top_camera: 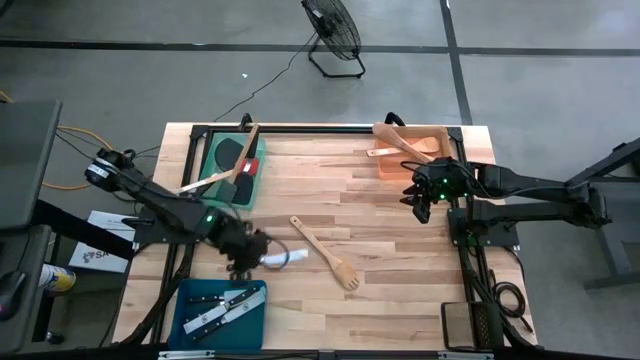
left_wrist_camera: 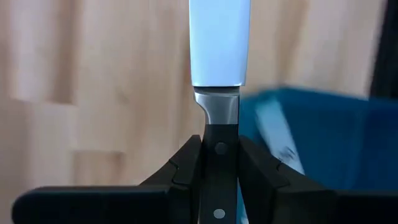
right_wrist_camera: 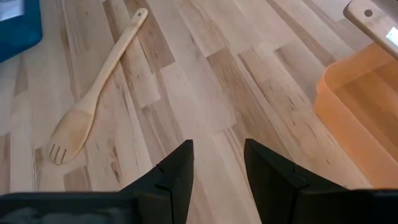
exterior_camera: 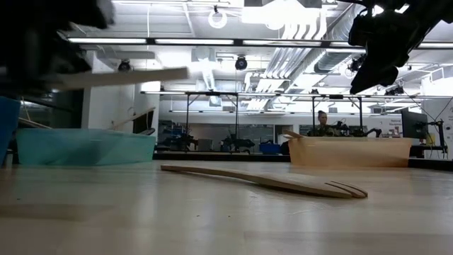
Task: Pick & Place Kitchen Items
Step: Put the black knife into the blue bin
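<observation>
Left gripper (top_camera: 250, 250): clenched on a knife (left_wrist_camera: 219, 68) at its black handle, both fingers (left_wrist_camera: 186, 163) pressed against the handle sides; blade points forward, away from the wrist. In the high view it sits above the table (top_camera: 400, 290) just past the teal tray's (top_camera: 186, 318) upper right corner, blade reaching toward the table's middle. Low view shows the knife level and clear of the wood.

Right gripper (top_camera: 420, 197): hovers off the table just below the orange tray (top_camera: 386, 166) on the right side. Fingers (right_wrist_camera: 177, 171) stand apart with bare wood between them, nothing in them.

Slotted wooden spoon (top_camera: 325, 253): lies flat on the table's middle, handle toward upper left, slotted head toward lower right in the high view. Close beside the held knife's tip, well apart from the right gripper.

Teal tray: lower left of the table; holds several black-handled knives (top_camera: 222, 305) lying side by side.

Green tray (top_camera: 262, 150): upper left; holds a black spatula (top_camera: 227, 154), a red-headed spatula (top_camera: 244, 178) and a long wooden utensil (top_camera: 205, 181) whose handle sticks out over the tray's left edge.

Orange tray: upper right; holds pale wooden utensils (top_camera: 410, 146), some handles crossing over its rim.

Beyond the table: a floor fan (top_camera: 333, 32) in the high view; a person (exterior_camera: 323, 122) far back in the low view.
</observation>
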Action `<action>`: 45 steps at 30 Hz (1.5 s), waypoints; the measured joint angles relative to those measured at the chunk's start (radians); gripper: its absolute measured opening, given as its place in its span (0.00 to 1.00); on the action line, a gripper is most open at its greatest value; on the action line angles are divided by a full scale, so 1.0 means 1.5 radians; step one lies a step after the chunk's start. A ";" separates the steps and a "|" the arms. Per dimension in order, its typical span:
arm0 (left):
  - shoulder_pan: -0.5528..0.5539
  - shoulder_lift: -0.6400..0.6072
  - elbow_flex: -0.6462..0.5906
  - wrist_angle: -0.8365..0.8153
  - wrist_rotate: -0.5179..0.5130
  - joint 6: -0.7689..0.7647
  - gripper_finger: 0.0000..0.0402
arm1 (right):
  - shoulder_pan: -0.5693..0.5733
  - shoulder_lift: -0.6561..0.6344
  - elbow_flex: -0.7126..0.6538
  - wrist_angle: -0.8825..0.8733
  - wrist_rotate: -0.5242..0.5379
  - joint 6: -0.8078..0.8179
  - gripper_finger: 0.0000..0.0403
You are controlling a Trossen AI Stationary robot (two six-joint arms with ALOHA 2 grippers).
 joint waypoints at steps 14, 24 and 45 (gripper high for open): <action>-0.244 0.000 0.000 0.001 -0.032 -0.284 0.18 | 0.000 0.000 0.000 0.000 0.002 0.012 0.33; -0.344 0.003 0.000 0.002 -0.074 -0.510 0.18 | 0.000 0.000 0.001 0.000 0.002 0.018 0.33; -0.451 0.102 0.001 0.071 -0.073 -0.692 0.18 | 0.000 0.000 0.001 -0.001 0.002 0.033 0.33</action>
